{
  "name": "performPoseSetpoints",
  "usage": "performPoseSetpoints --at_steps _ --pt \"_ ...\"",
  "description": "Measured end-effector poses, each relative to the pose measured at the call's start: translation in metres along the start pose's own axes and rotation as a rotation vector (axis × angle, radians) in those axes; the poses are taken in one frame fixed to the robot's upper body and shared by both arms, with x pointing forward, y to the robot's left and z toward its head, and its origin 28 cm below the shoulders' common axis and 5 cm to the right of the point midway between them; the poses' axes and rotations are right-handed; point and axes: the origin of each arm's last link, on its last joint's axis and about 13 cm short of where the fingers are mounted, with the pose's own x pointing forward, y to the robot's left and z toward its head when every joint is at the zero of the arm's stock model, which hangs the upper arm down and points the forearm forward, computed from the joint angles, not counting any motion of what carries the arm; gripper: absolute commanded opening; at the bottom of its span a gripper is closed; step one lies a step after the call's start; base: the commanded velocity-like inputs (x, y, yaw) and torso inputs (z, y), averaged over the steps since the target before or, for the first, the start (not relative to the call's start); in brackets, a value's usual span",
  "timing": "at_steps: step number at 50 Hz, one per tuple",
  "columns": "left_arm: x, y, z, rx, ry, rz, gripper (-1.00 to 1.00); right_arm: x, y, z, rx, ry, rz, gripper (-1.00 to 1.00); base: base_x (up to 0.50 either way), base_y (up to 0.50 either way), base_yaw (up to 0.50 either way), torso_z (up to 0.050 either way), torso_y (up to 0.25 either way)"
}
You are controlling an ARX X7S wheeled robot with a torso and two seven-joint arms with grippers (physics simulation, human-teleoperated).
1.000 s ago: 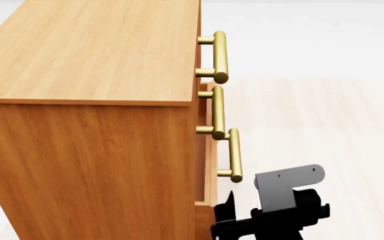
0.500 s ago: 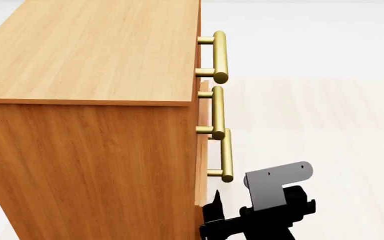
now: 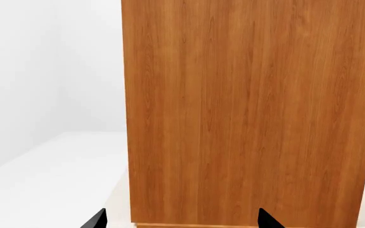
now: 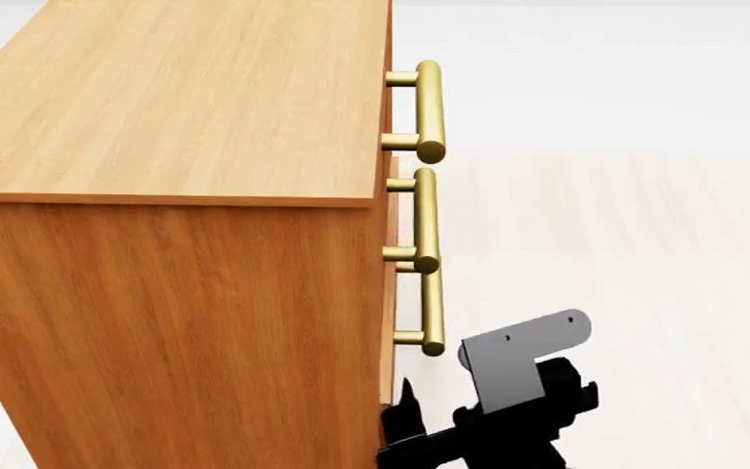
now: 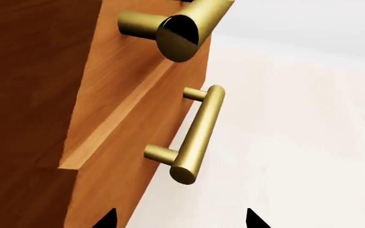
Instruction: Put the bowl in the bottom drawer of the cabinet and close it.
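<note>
Since the head view is looking down along the cabinet [image 4: 180, 98] from the side, only its top, one side panel [image 4: 180, 322] and the brass handles are being shown there, with the top handle [image 4: 430, 107] and the two under it stacked along the front edge. The bottom drawer [image 5: 122, 161] is being caught best by the right wrist view. Its front is being seen sticking out a touch from the cabinet face, with a thin pale ledge of wood being exposed along its top edge, so it's looking not quite flush. Its bar handle [image 5: 198, 135] is being left untouched, and the round end of the middle handle [image 5: 177, 37] is being seen just above it.

The right gripper [image 5: 179, 219] is being held low, below that bar handle and just beside the drawer front. Its fingertips [image 5: 252, 219] are being kept well apart and nothing is being gripped between them. Whether the near finger is actually pressing on the wood can't be told. In the head view the arm's grey bracket [image 4: 519, 354] is being shown right next to the lowest handle, over the pale floor [image 4: 648, 244].

The left gripper [image 3: 181, 221] is being pointed at the plain side panel, jaws likewise being held wide with nothing in them, and no contact with the wood is being shown
</note>
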Motion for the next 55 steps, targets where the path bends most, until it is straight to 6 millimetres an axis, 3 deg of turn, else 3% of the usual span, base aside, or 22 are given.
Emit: performPoseSetpoints --at_steps 33,55 --pt "0.000 0.000 0.000 -0.001 -0.003 0.008 1.00 -0.006 -0.026 0.012 0.137 0.051 0.261 1.00 0.00 0.00 0.00 0.000 0.000" --pt "-0.001 0.001 0.002 -0.009 0.000 -0.005 1.00 -0.031 -0.048 0.010 0.047 0.009 -0.015 1.00 0.00 0.00 0.00 0.000 0.000"
